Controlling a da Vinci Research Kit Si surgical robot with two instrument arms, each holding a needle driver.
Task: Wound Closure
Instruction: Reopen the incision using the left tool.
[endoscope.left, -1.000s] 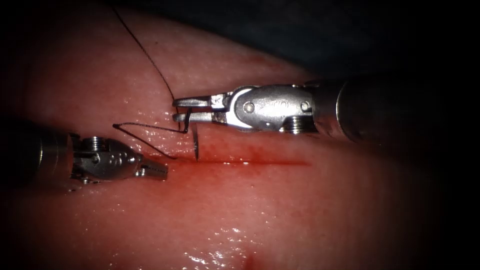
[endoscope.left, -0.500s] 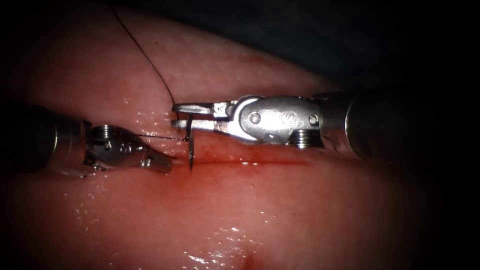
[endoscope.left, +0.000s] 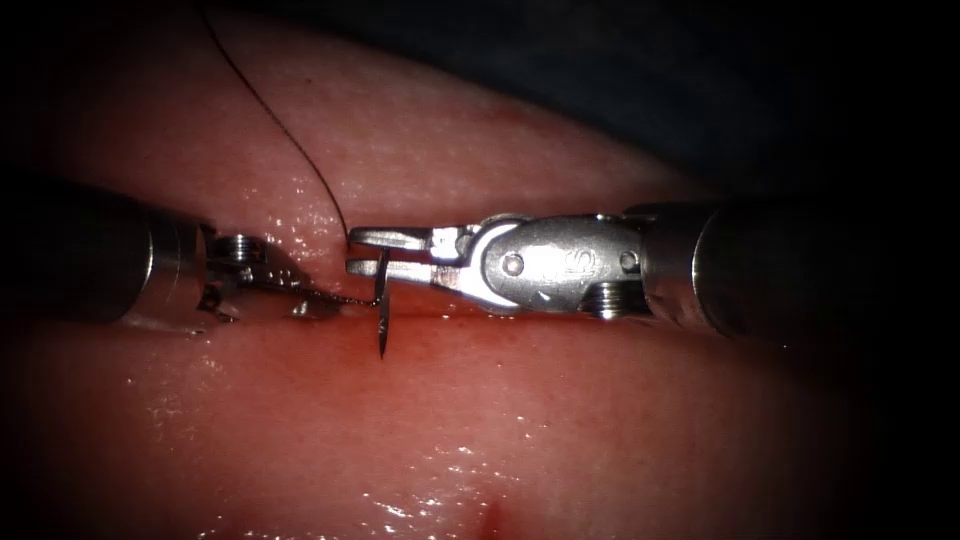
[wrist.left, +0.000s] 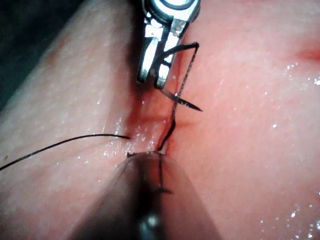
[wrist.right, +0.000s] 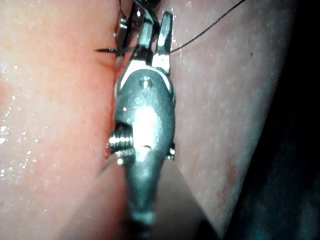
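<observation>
My right tool (endoscope.left: 362, 250) comes in from the right with its jaws shut on the curved needle (endoscope.left: 382, 325), gripping it well back from the point. The needle hangs down at the left end of the cut (endoscope.left: 520, 318), its tip free above the tissue (endoscope.left: 500, 430). In the left wrist view the needle (wrist.left: 192, 106) points away from the right tool (wrist.left: 152, 75). My left tool (endoscope.left: 318, 308) lies just left of the needle, jaws shut under a short stretch of thread (endoscope.left: 350, 300) running to it. The long thread (endoscope.left: 290, 130) trails up and to the far left.
Red fluid (endoscope.left: 450, 322) wets the cut and the tissue beside it. The tissue falls away to dark background behind the right tool's shaft (endoscope.left: 760, 270). The thread (wrist.left: 60, 144) lies loose over my left tool (wrist.left: 150, 156).
My left tool has moved right and up to the thread beside the needle. The slack thread loop has closed to a short span. The right tool has sunk slightly with the needle.
</observation>
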